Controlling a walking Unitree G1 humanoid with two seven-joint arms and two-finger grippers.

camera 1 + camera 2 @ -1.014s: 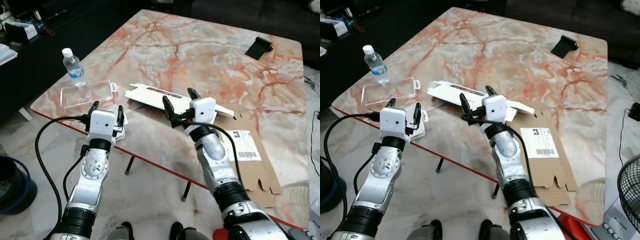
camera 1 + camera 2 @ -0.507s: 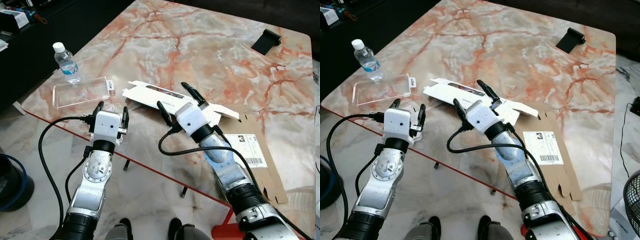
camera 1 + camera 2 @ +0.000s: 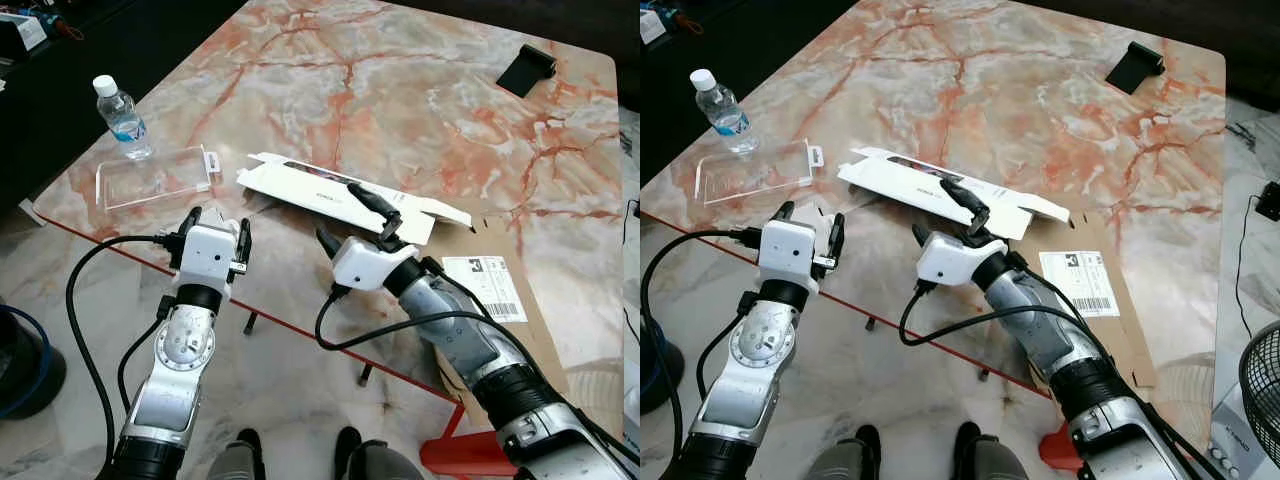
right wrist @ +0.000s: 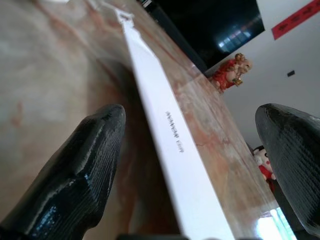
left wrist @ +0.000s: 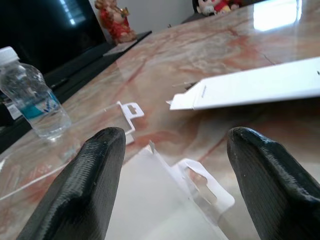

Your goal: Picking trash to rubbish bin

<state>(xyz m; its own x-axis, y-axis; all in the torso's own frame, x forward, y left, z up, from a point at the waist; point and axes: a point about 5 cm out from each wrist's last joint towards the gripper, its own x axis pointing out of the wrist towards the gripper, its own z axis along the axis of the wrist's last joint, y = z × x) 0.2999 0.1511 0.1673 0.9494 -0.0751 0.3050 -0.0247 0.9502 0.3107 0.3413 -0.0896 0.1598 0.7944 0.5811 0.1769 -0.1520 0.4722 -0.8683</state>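
A long flat white box point(image 3: 340, 197) lies on the marble table point(image 3: 420, 110). My right gripper point(image 3: 347, 220) is open and rolled on its side at the box's near edge, one finger over the box, the other below it on the table side. In the right wrist view the box edge point(image 4: 170, 130) runs between the two fingers. My left gripper point(image 3: 215, 226) is open over a small white plastic pack point(image 5: 165, 200) at the table's front edge. A clear blister pack point(image 3: 150, 180) and a water bottle point(image 3: 122, 105) lie at the left.
Flattened brown cardboard with a label point(image 3: 500, 320) overhangs the table's right front. A black object point(image 3: 527, 68) sits at the far right. A dark blue-rimmed bin point(image 3: 20, 355) stands on the floor at the left, a fan point(image 3: 1255, 390) at the right.
My right gripper has rolled onto its side and dropped to the white box's near edge. The left gripper has barely moved. The camera has shifted a little.
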